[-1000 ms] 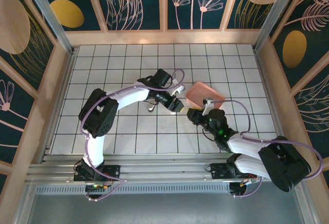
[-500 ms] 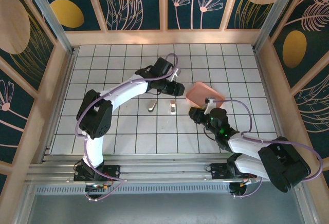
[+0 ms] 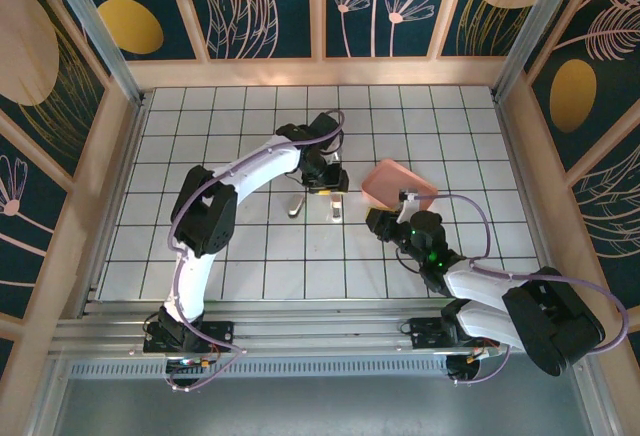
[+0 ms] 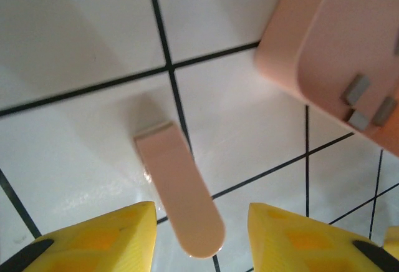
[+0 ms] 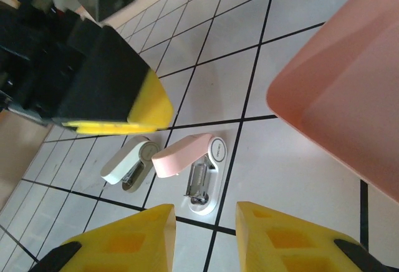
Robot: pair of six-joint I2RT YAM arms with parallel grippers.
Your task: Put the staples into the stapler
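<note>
Two small staplers lie side by side near the middle of the white tiled floor (image 3: pixel 250 256), just left of a pink tray (image 3: pixel 398 184). From above, the left gripper (image 3: pixel 328 184) hangs over the right-hand one, the stapler (image 3: pixel 336 211). The right gripper (image 3: pixel 378 222) sits low by the tray's near-left edge.

The right wrist camera brings out what the overhead shot blurs. The stapler (image 5: pixel 201 175) stands open, its pale pink top (image 5: pixel 181 155) lifted off a white base and its grey metal rail bared. The second stapler (image 5: pixel 128 171) beside it is whitish.

The left wrist camera looks straight down on that pink top (image 4: pixel 181 197). Its rounded end lies between the left gripper's yellow fingertips (image 4: pixel 93 241), which stand apart with a gap on either side, grasping nothing.

The same view looks into the tray (image 4: pixel 293 47), where the staples (image 4: pixel 357 89), three short grey pieces, rest close together on its floor.

The right gripper (image 5: pixel 202 234) is likewise spread, with bare tile between its fingers and the stapler just beyond them.
</note>
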